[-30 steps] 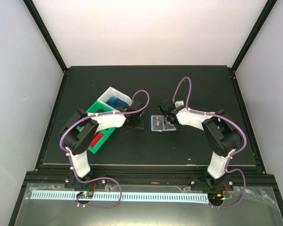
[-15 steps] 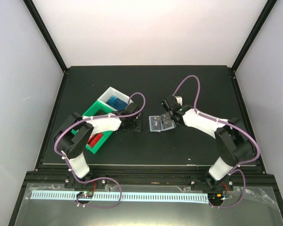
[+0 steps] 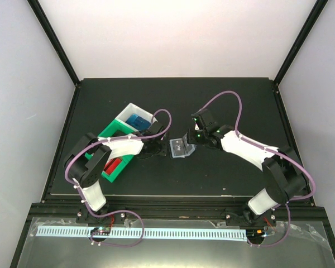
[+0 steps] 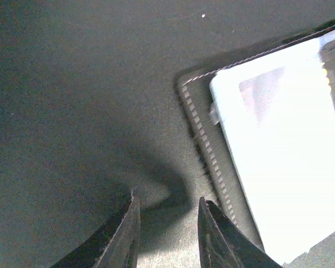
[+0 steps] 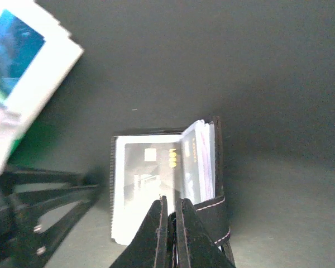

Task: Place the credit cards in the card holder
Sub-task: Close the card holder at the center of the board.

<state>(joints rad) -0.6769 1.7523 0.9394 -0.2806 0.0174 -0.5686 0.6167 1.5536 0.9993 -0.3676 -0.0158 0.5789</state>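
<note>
At mid-desk (image 3: 229, 100), between the two arms: one small folding card holder (image 3: 180, 148), black outside, light blue inside, lying open with pockets upward. Tucked in its left-hand pocket, one dark card (image 5: 151, 174) with a metal chip and a few yellowish marks; lettering too blurred to read. Standing at the fold, several pale leaves (image 5: 198, 162), cards or pockets, not countable. Across the holder's near edge, one black strap (image 5: 209, 209) with pale stitching.

On the right arm's side of the holder, right gripper (image 3: 193, 139), jaws pressed together over the holder's near edge; unclear whether pinching anything. On the other side, left gripper (image 3: 156, 146), low over bare desk, jaws partly apart with nothing between, one tip just beside the holder's stitched rim, contact unclear.

Farther left, two trays side by side: one white plastic tray (image 3: 149, 116) holding one blue item (image 3: 137, 119); one green plastic tray (image 3: 110, 131) holding a red item (image 3: 115, 165), partly hidden under the left arm.
</note>
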